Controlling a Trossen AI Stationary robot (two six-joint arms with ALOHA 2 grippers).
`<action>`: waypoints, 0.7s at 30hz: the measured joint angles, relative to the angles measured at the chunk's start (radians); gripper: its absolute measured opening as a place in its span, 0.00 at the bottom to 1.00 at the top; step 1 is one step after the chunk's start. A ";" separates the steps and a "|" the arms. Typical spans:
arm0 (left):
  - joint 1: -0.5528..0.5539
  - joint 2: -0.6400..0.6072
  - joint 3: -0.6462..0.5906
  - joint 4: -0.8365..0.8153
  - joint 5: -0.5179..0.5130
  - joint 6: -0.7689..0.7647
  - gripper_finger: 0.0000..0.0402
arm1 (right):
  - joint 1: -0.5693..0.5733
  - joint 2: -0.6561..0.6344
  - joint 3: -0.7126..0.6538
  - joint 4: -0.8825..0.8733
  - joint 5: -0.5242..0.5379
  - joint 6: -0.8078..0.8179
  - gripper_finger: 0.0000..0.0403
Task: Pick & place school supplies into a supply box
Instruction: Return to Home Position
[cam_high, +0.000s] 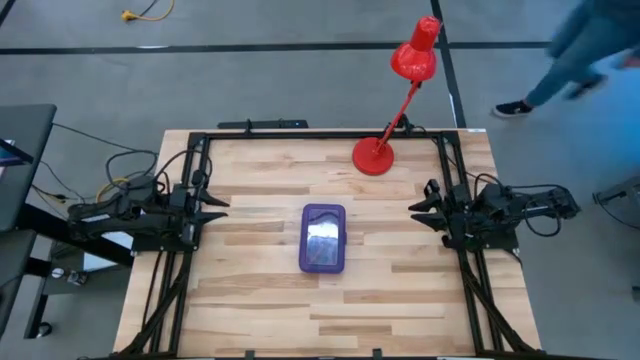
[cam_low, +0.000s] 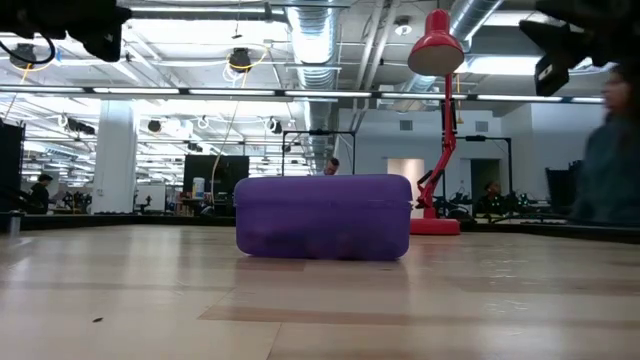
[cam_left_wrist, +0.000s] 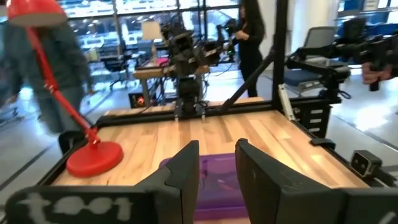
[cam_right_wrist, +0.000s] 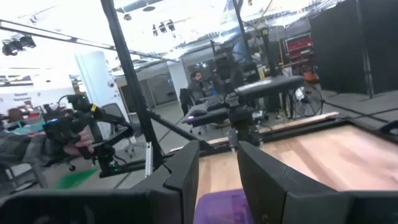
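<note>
Closest to the low camera, the supply box (cam_low: 323, 217) is sitting on the wooden table (cam_high: 250, 290) with its lid shut, lying flat near the middle of the tabletop, its long side running away from the front edge. It is translucent purple, but I cannot make out what is inside through its walls.

Both arms are hanging back at the sides, well apart from the box. Over on the left edge of the table, the left gripper (cam_high: 220, 205) is pointing inward toward the box, and its two dark fingers (cam_left_wrist: 186, 177) are standing parted with a gap between them, grasping nothing; purple plastic is showing through that gap in the left wrist view. Opposite it, at the right edge, the right gripper (cam_high: 416, 208) is mirroring that pose, released as well, with the box showing between its fingers (cam_right_wrist: 186, 180).

Toward the far edge, a red desk lamp (cam_high: 373, 157) is standing on its round base, its neck leaning out beyond the table. Off the far right corner, a person (cam_high: 575, 50) is walking across the floor, blurred.
</note>
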 joint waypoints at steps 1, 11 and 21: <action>0.000 0.000 0.000 0.005 0.009 0.006 0.23 | 0.000 -0.010 -0.010 -0.001 -0.003 0.005 0.26; 0.000 0.000 -0.048 0.054 0.021 0.007 0.23 | -0.002 -0.065 -0.042 0.012 0.000 -0.012 0.26; 0.000 0.000 -0.230 0.351 0.041 -0.021 0.23 | -0.002 -0.065 -0.042 0.027 0.002 -0.014 0.26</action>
